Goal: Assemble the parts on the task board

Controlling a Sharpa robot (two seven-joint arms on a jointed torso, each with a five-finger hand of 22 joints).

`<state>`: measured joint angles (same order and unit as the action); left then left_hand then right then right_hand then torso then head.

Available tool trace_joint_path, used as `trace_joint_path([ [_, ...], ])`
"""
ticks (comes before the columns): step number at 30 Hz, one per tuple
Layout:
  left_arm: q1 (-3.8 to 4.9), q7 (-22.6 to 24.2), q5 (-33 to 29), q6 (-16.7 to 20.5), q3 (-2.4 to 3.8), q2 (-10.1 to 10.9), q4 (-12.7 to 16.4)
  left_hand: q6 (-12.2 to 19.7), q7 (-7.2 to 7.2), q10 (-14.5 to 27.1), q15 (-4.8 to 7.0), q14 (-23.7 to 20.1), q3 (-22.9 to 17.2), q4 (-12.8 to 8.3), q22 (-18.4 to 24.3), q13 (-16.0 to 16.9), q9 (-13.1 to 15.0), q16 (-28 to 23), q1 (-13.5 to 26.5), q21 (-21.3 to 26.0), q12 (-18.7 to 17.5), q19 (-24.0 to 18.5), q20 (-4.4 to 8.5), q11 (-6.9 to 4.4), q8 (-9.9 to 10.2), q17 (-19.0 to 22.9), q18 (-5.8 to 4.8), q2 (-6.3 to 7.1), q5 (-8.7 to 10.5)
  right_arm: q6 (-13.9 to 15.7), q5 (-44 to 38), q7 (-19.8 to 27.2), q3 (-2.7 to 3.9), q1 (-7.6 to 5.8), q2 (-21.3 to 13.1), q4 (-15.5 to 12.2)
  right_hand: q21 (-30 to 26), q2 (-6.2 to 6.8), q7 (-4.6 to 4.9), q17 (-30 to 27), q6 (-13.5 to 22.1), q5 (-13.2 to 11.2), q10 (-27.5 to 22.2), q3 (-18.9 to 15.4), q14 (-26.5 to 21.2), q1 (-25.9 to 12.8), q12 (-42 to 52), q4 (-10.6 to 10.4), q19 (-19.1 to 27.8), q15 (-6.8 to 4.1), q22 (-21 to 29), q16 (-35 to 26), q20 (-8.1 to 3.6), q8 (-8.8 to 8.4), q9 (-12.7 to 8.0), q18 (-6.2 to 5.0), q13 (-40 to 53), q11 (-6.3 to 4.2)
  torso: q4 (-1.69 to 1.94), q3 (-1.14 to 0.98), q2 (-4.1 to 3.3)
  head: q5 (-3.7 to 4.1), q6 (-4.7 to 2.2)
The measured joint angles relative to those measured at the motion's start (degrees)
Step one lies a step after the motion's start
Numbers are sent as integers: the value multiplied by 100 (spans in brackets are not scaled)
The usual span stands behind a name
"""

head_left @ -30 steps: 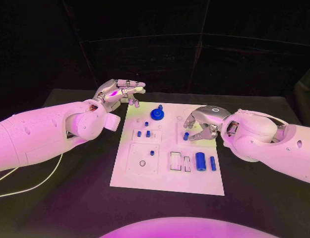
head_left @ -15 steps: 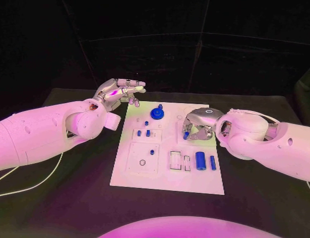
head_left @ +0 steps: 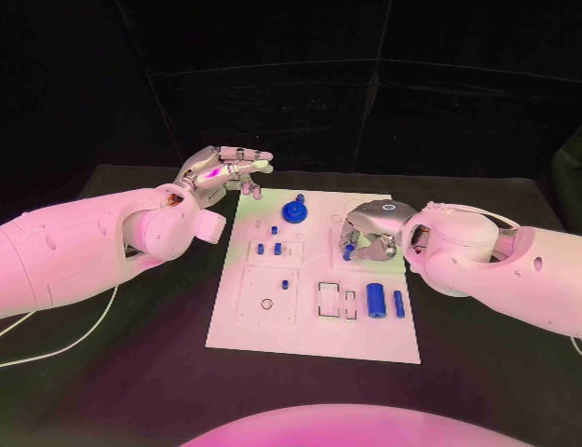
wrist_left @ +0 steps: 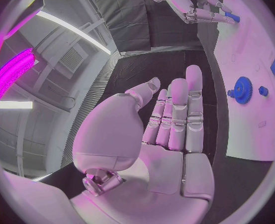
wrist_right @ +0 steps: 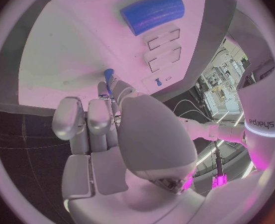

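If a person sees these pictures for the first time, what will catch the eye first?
The white task board in the table's middle, dotted with small blue parts. The right hand is curled down over the board, pinching a small blue peg. The left hand hovers open beyond the board's far left corner.

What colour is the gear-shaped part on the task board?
Blue. The gear-shaped part shows best in the left wrist view, standing on the white task board.

The right hand [head_left: 372, 230] has closed around a small blue peg [head_left: 350, 250] on the task board [head_left: 304, 326].
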<state>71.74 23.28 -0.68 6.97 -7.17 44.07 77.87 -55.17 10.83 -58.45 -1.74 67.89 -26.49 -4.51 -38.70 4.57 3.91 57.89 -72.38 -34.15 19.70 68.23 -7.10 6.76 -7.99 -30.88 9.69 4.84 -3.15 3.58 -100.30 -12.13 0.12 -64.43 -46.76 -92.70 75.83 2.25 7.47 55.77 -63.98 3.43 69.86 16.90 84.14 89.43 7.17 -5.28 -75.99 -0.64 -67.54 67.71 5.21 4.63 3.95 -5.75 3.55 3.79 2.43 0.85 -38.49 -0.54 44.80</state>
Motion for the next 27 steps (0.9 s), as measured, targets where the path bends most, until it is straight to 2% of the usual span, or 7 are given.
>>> trace_joint_path([
  [5,0,-5,0,-3,-1,4,0,0,0,0,0,0,0,0,1,0,0,0,0,0,2,0,0,0,0,0,0,0,0,156,-74,-7,-8,19,-39,-74,60,103,13,39,-69,-13,108,267,0,-71,-66,67,-41,0,-97,29,1,0,0,-1,6,-30,0,1,3,9,1],
  [8,0,-8,0,-4,-1,8,0,0,0,0,0,0,0,0,1,0,0,0,0,0,3,0,0,0,0,0,0,0,0,281,-81,-7,-7,19,-127,-185,83,171,14,40,-69,26,129,401,0,-138,-142,122,-41,0,-119,52,1,0,1,-1,17,-10,0,1,4,13,-4],
  [12,0,-12,0,-6,-1,14,1,0,0,0,0,0,0,0,0,0,0,0,0,-1,3,0,0,0,0,0,-1,0,0,499,-35,7,1,19,-317,-452,83,234,31,40,-88,27,129,492,0,-205,-187,137,-41,0,-132,52,1,-9,4,-1,28,-10,0,1,8,13,-8],
  [15,0,-14,0,-6,-2,22,0,0,0,0,0,0,0,0,0,0,0,0,0,-1,3,0,0,0,0,0,0,0,0,671,41,35,8,17,-466,-688,83,234,33,39,-90,27,130,522,0,-206,-210,166,-41,0,-137,73,1,-22,4,-1,25,-10,0,1,11,14,-8],
  [18,0,-16,0,-7,-2,23,-2,0,0,0,0,0,0,0,0,0,0,0,0,-1,3,0,0,0,0,0,0,0,0,826,123,69,65,12,-548,-887,112,264,33,56,-90,27,130,536,0,-238,-210,156,-41,0,-154,73,1,-22,4,-1,23,-10,3,3,11,14,-12],
  [22,0,-17,0,-7,-4,23,-3,0,0,0,0,0,0,0,0,0,0,0,0,-1,3,0,0,0,0,-1,-1,0,0,968,226,123,101,6,-517,-1051,112,249,34,62,-90,27,150,571,0,-254,-211,179,-41,0,-161,95,1,-22,3,-1,21,10,8,4,11,7,-16],
  [27,0,-18,0,-9,-4,20,-2,0,0,0,0,0,0,0,0,0,0,0,0,-1,3,0,0,0,0,-1,-1,0,0,1056,347,210,114,7,-201,-1072,112,255,34,74,-89,27,150,602,0,-306,-238,179,-41,0,-168,95,1,-44,2,-2,21,10,8,8,5,-38,5],
])
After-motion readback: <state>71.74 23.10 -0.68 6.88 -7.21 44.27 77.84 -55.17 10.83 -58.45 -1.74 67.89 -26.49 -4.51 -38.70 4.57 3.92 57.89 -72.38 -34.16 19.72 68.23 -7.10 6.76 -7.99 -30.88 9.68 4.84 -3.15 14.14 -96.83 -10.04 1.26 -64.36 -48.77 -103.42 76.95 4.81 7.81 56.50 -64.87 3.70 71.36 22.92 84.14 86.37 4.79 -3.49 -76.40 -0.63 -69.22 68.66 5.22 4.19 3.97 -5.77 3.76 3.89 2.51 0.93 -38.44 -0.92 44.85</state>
